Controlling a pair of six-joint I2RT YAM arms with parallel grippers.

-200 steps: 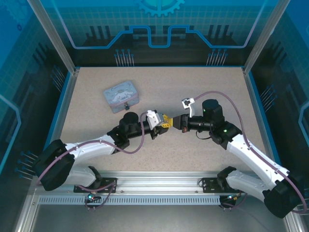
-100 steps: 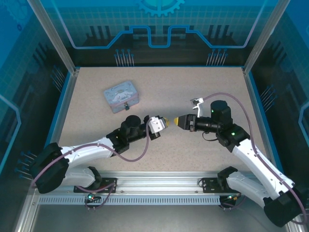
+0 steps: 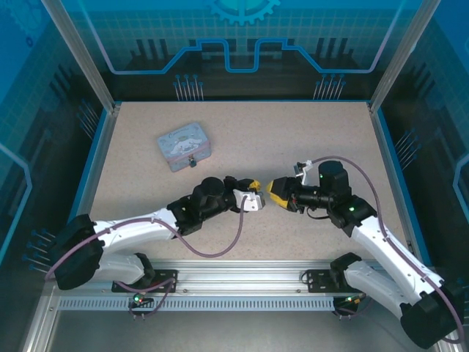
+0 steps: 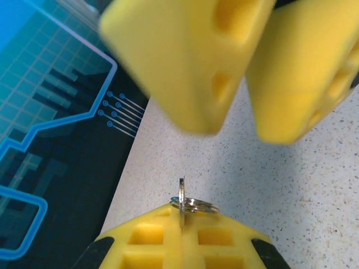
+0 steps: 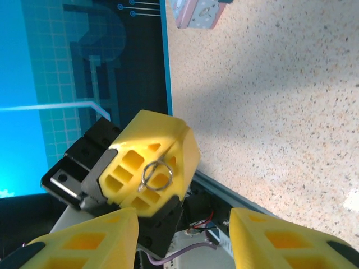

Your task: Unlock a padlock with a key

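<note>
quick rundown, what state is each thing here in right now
left gripper: jaws shut on the key ring
key ring: pinched, its loop sticking out past the jaws
right gripper: jaws open, holding nothing, facing the left gripper
tin: lid shut
padlock: at the tin's front, too small to tell if locked

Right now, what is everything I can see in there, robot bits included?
table: one, speckled beige, inside the blue booth.
tin: one, pale blue, far left part of the table.
padlock: one, small and dark, at the tin's near edge.
key: one, silvery, on a ring, pinched in the left gripper.
arms: two, white and black, left arm and right arm, tips meeting mid-table.
left gripper: one, yellow, shut on the key.
right gripper: one, yellow, open, facing the left gripper.
</note>
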